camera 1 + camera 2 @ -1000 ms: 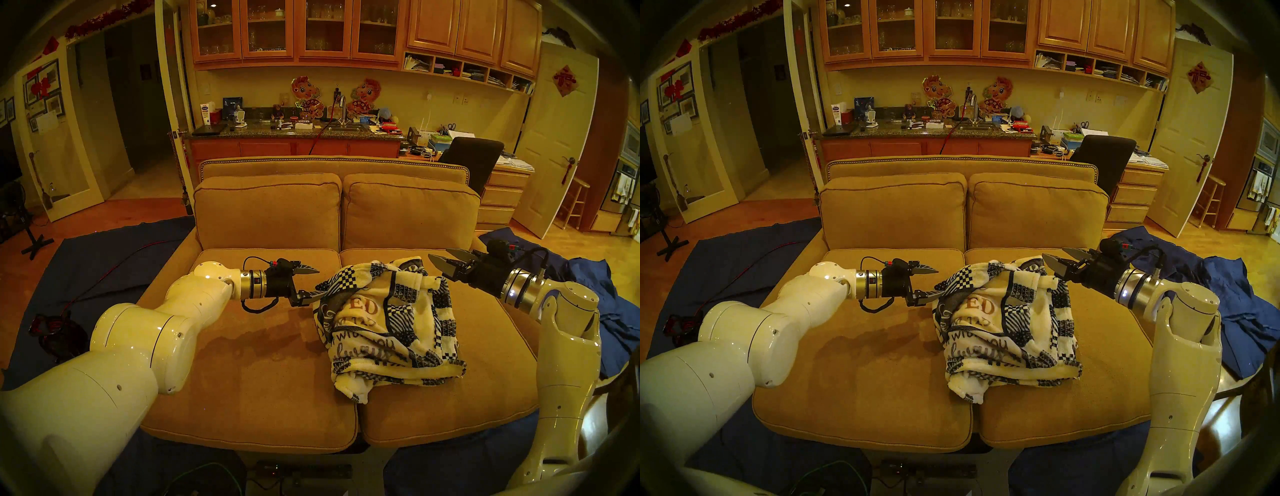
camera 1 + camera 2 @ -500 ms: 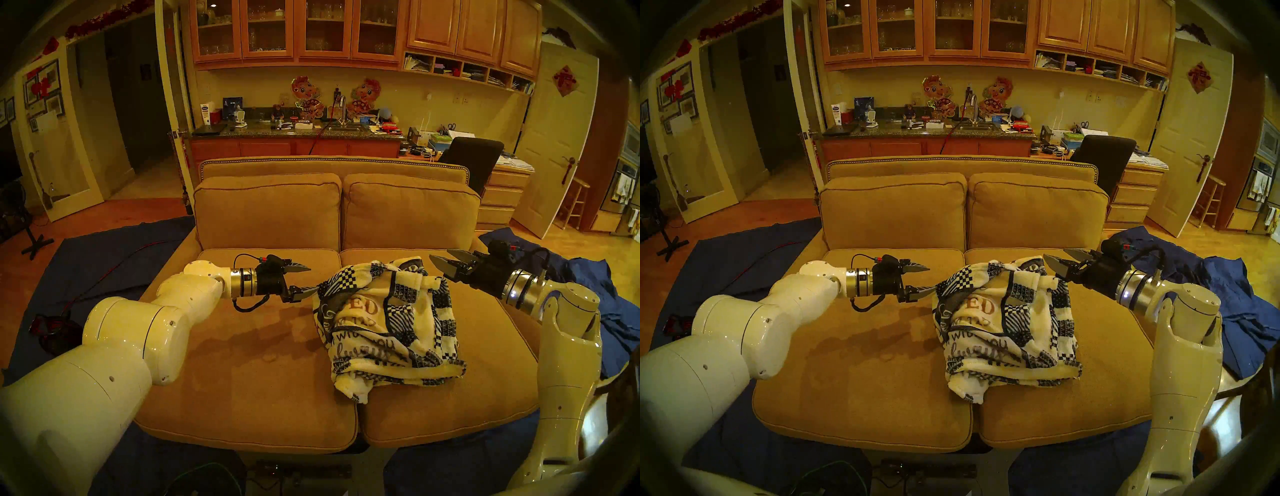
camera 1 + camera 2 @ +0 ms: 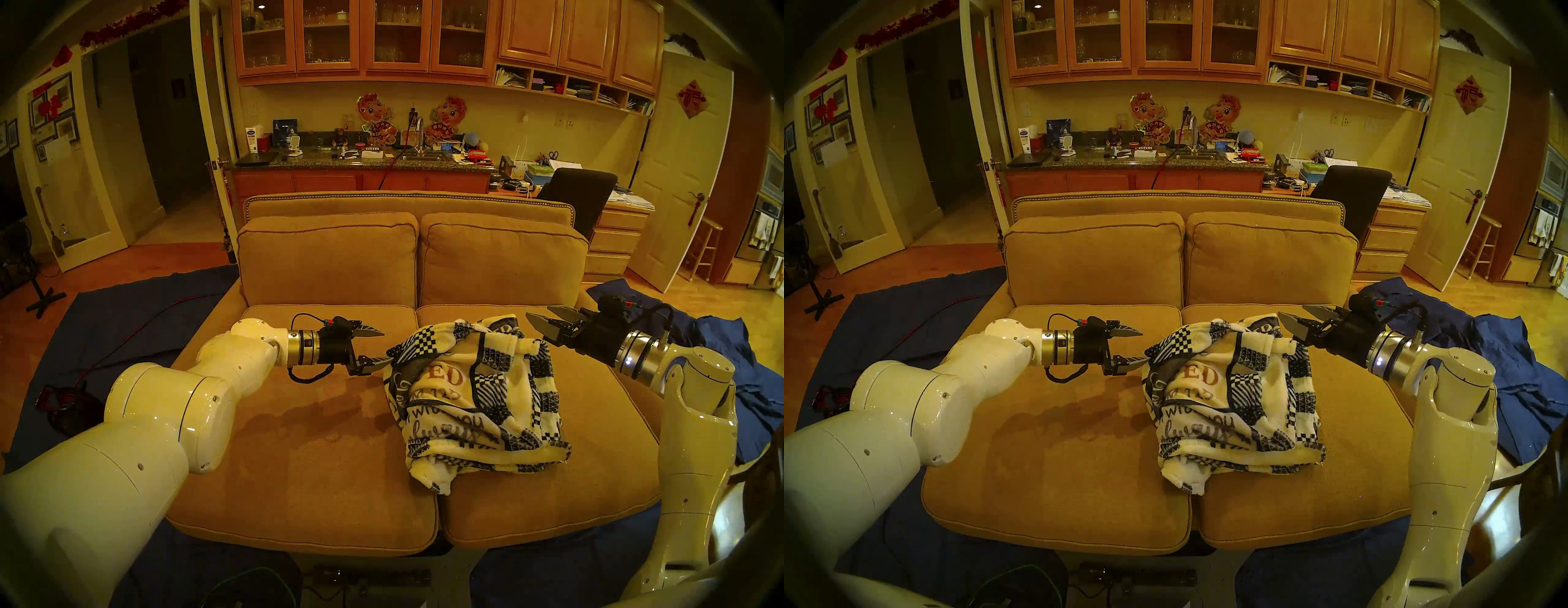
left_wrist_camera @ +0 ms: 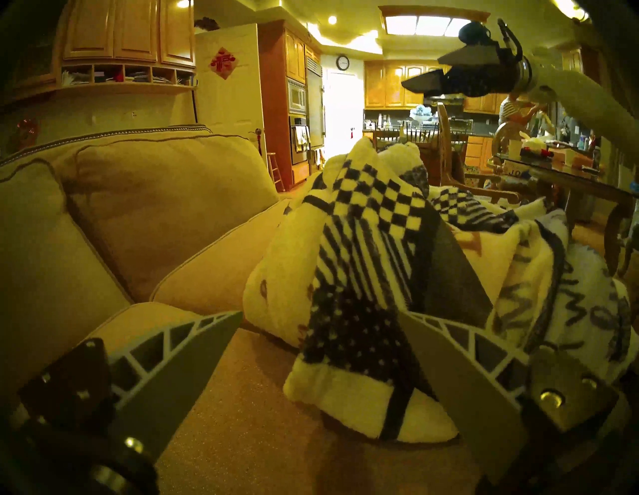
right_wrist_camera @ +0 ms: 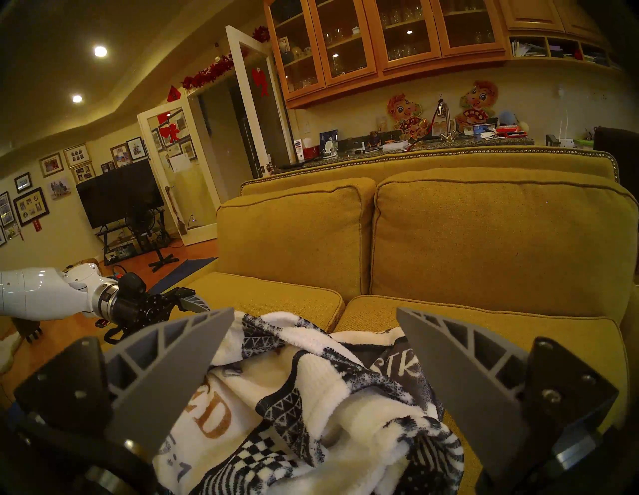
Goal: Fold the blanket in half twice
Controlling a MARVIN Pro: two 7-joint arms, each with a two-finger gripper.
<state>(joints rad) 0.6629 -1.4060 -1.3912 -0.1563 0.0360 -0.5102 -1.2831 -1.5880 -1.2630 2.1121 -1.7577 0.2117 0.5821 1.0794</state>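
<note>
The blanket point(image 3: 477, 397) sits bunched on the sofa's point(image 3: 297, 446) right seat, so the left gripper point(image 3: 384, 346) & right gripper point(image 3: 539, 318) (both jaws spread, empty) should each pinch one corner, not a lump.

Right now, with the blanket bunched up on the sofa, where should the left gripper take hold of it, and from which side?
Probably the checkered corner flap of the blanket that juts toward the open left gripper. It is a thin, free edge lifted off the sofa, so open jaws coming in level from the robot's left could straddle it. In the left wrist view the flap sits just ahead, between the fingers.
</note>
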